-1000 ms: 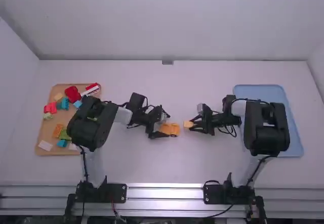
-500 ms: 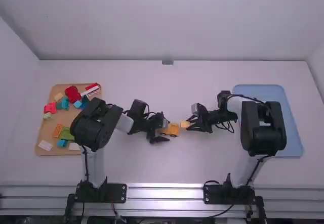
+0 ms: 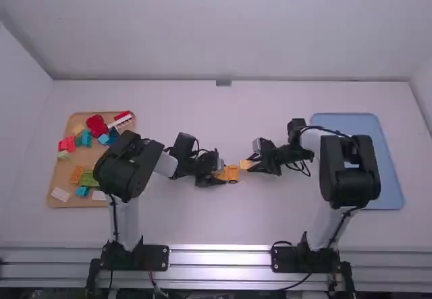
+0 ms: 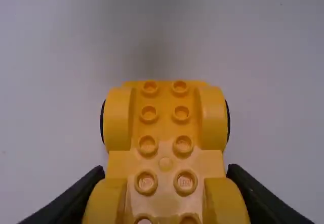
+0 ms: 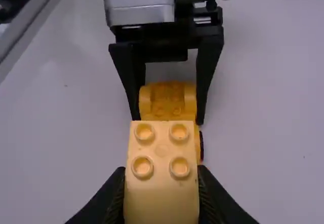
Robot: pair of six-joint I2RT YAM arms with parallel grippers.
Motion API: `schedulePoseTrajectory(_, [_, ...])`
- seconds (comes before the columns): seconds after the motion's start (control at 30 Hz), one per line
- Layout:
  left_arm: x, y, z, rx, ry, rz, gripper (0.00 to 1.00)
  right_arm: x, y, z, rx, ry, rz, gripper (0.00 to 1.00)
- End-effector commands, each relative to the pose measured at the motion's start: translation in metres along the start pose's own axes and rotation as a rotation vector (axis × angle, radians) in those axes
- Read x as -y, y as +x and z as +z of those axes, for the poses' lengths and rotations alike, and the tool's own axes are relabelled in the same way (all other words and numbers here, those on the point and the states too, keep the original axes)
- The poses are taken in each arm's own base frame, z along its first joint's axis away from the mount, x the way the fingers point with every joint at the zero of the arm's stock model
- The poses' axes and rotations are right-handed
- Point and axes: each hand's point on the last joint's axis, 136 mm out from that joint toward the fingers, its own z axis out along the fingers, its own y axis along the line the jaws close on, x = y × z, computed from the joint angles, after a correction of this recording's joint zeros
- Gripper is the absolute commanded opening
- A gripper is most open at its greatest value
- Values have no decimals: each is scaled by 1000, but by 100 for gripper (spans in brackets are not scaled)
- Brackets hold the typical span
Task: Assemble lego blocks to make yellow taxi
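- yellow car base [image 3: 233, 173], near mid-table, studs in two rows, rounded fenders at its sides, dark wheel edges showing in left wrist view
- left gripper [image 3: 219, 172] pinches car base, one finger on each side; right wrist view shows both black fingers flanking it
- light yellow block [image 3: 245, 165], four studs facing right wrist camera, sits just beside the car base's free end in high view; can't tell if touching
- right gripper [image 3: 251, 164] pinches that block between its two fingers
- in right wrist view block overlaps part of the car base
- tan tray [image 3: 61, 172] at table's left, loose pieces on it: red piece [image 3: 96, 125], pink piece [image 3: 67, 144], orange block [image 3: 77, 174], green block [image 3: 88, 179], blue block [image 3: 82, 191], white piece [image 3: 60, 194], more small ones among them
- left arm's black section [image 3: 120, 167] over tray's right edge
- blue tray [image 3: 393, 187] at table's right, right arm's black section [image 3: 349, 177] over part of it
- white table [image 3: 223, 221] under everything
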Motion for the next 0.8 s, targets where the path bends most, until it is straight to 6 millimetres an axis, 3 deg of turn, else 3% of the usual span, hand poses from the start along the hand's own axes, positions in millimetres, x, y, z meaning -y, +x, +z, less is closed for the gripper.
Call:
schedulePoseTrajectory(0.0, [6, 7, 2, -6, 18, -22, 51, 0, 3, 15, -75, -25, 22, 10])
schedulePoseTrajectory(0.13, [3, 7, 1, -5, 6, -50, 55, 4, 14, 30, -194, -17, 71, 6])
schedulePoseTrajectory(0.4, [2, 6, 1, -1, 1, -60, 61, 6, 9, 32, -171, -14, 86, 8])
schedulePoseTrajectory(0.77, [1, 5, 1, -2, 2, -62, 56, 4, 11, 45, -237, -27, 53, 8])
